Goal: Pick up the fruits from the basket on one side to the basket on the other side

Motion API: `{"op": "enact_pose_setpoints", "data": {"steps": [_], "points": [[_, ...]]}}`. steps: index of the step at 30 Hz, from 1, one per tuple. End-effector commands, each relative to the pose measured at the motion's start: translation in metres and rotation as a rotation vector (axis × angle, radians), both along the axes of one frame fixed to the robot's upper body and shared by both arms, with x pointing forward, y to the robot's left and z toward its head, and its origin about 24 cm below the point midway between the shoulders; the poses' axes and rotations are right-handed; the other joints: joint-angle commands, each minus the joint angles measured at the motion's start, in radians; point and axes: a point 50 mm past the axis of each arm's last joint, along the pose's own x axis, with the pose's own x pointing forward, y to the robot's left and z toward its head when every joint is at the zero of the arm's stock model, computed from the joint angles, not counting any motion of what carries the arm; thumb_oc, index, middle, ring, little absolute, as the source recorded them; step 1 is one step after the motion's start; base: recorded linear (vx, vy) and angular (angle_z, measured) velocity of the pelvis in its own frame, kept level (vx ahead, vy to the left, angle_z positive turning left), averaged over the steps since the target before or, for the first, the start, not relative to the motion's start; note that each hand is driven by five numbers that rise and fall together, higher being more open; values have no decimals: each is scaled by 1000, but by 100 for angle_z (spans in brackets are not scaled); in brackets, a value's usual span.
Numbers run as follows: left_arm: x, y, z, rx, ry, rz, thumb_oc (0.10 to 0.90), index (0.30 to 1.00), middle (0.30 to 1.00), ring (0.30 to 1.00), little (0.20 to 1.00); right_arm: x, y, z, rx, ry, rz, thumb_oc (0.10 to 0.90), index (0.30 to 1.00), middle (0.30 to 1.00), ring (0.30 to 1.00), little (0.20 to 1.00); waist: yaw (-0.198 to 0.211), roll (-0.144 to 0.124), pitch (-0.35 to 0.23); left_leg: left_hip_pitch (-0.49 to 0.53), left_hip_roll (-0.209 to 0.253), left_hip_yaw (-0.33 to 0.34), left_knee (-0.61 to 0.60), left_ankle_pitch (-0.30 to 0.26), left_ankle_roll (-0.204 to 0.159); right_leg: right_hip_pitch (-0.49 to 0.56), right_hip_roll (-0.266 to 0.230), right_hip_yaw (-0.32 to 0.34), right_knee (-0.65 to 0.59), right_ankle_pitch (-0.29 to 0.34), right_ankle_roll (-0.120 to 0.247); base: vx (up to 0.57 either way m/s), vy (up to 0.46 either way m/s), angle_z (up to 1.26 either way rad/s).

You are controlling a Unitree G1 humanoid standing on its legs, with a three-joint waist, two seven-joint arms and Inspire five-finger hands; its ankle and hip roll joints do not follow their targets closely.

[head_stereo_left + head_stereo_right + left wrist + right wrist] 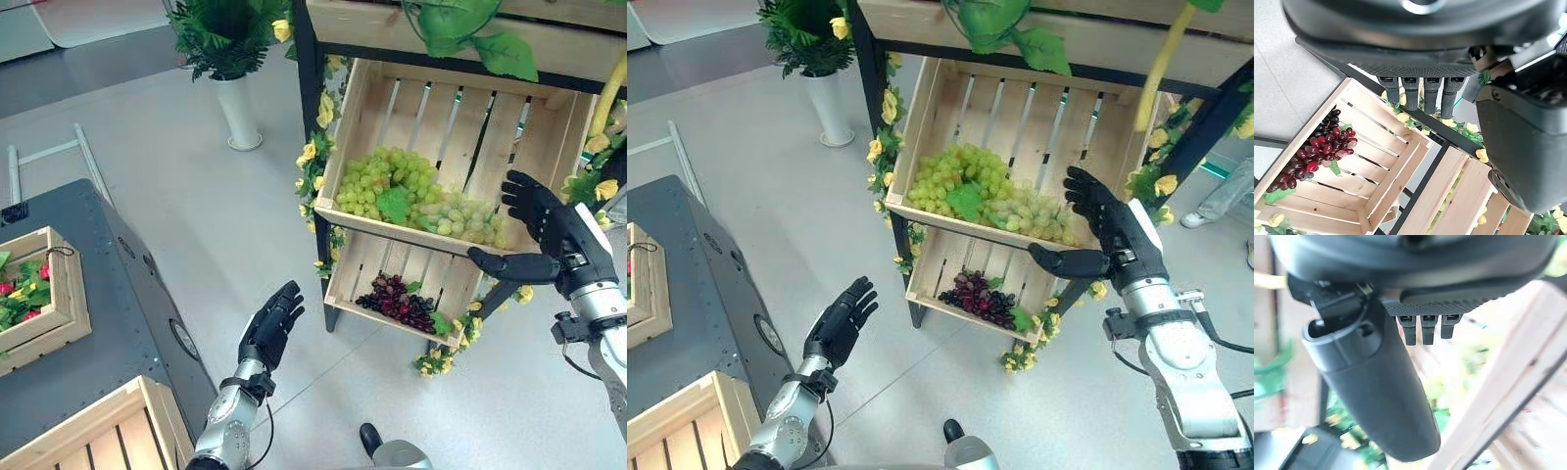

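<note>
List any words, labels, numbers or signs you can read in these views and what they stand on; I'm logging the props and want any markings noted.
None can be read.
The wooden crates holding the green grapes and dark grapes show bare slats, no print.
The white vase is plain.
The grey table bears a round mark, too small to read.
Right hand and left hand: no legible marking.

Head stereo pair looks steeply down on the wooden crates [460, 157] from above, a slight sideways offset between eyes. Both wrist cameras sit very close behind their fingers; left wrist shares the dark grapes [1317, 152] crate
</note>
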Motion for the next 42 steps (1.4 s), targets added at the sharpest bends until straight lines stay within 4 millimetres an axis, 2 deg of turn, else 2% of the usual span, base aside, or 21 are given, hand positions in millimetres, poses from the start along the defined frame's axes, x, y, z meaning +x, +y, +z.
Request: {"op": "enact_pose_setpoints", "data": {"steps": [1,2,3,5,6,7,10,12,13,14,16,17,18,19,21,25,34,35,39,42], "points": [[27,-2,36,52,-214,-28,800,900,900,900,900,-8,24,59,-52,-373,176,800,900,900,900,900,43,-8,-56,10,-52,-25,10,-130,38,34,90,-9,6,-45,-43,0,0,0],[27,-2,36,52,-214,-28,800,900,900,900,900,-8,24,59,-52,-373,176,800,900,900,900,900,43,-9,-56,10,-52,-25,10,-129,38,34,90,-9,6,-45,-43,0,0,0],[26,-4,35,47,-210,-38,800,900,900,900,900,-10,37,59,-28,-384,286,800,900,900,900,900,50,-6,-55,10,-52,-27,10,-129,38,35,87,-14,6,-46,-43,0,0,0],[25,-6,34,43,-206,-46,800,900,900,900,900,-10,48,58,-26,-381,359,800,900,900,900,900,56,-5,-55,11,-53,-30,10,-128,38,37,85,-19,5,-46,-43,0,0,0],[24,-9,32,39,-201,-55,800,900,900,900,900,-9,60,53,-9,-360,451,800,900,900,900,900,65,-4,-56,12,-54,-33,10,-126,37,40,82,-27,4,-45,-43,0,0,0],[24,-9,32,39,-201,-55,800,900,900,900,900,-9,62,52,-7,-357,459,800,900,900,900,900,67,-4,-58,9,-54,-31,10,-124,36,37,82,-26,3,-43,-43,0,0,0],[22,-13,29,67,-190,-64,800,900,900,900,900,-3,83,35,67,-249,616,800,900,900,900,900,86,-5,-58,9,-55,-40,10,-119,35,41,75,-44,3,-44,-43,-3,-23,4],[22,-16,25,108,-167,-69,800,900,900,900,900,6,97,10,115,-130,656,800,900,900,900,900,105,-9,-56,9,-57,-50,10,-114,33,46,69,-63,3,-44,-44,-12,-47,13],[22,-17,23,119,-155,-69,800,900,900,900,900,11,102,-2,131,-88,651,800,900,900,900,900,113,-10,-54,10,-58,-56,10,-112,34,48,67,-72,3,-44,-44,-17,-56,23],[20,-19,20,152,-143,-74,800,900,900,900,900,16,109,-23,143,-23,622,800,900,900,900,900,128,-12,-52,8,-58,-65,10,-109,35,50,63,-86,3,-45,-44,-20,-64,19],[17,-20,16,200,-125,-75,800,900,900,900,900,20,113,-45,161,53,572,800,900,900,900,900,140,-14,-48,6,-59,-76,10,-107,36,53,60,-100,2,-46,-45,-21,-68,21],[15,-21,13,228,-106,-67,800,900,900,900,900,21,116,-65,178,110,534,800,900,900,900,900,149,-16,-45,6,-60,-84,10,-105,36,55,59,-110,2,-47,-46,-17,-60,33],[14,-21,11,239,-98,-61,800,900,900,900,900,21,118,-70,184,127,523,800,900,900,900,900,152,-16,-44,5,-60,-87,10,-105,37,56,59,-114,2,-48,-46,-20,-76,38],[11,-20,6,291,-74,-43,800,900,900,900,900,22,120,-92,219,204,462,800,900,900,900,900,159,-17,-41,5,-60,-95,10,-103,37,59,56,-127,2,-49,-47,-15,-72,30],[5,-18,-2,354,-36,-15,800,900,900,900,900,19,124,-123,271,286,393,800,900,900,900,900,171,-19,-31,5,-61,-107,10,-100,38,65,53,-147,2,-50,-50,-17,-81,25],[-4,-18,-16,419,24,0,800,900,900,900,900,13,129,-158,319,381,286,800,900,900,900,900,188,-21,-21,4,-63,-120,10,-97,38,71,47,-176,2,-51,-51,-17,-58,13],[-21,-17,-40,483,130,-5,800,900,900,900,900,-7,125,-220,405,620,111,800,900,900,900,900,208,-14,-12,6,-66,-136,10,-96,38,88,38,-218,3,-61,-54,-3,-28,8],[-21,-17,-41,485,134,-6,800,900,900,900,900,-8,125,-222,402,630,106,800,900,900,900,900,209,-13,-13,6,-66,-137,10,-96,38,88,38,-219,3,-62,-54,-2,-19,8],[-30,-14,-55,532,200,-62,800,900,900,900,900,-22,112,-255,389,773,0,800,900,900,900,900,222,-7,-21,12,-68,-152,10,-99,41,100,39,-231,6,-76,-62,10,-19,5],[-37,-12,-63,581,245,-112,800,900,900,900,900,-30,107,-267,388,838,-27,800,900,900,900,900,226,-5,-27,15,-68,-156,10,-100,42,106,40,-235,6,-81,-65,18,-10,11]]}}
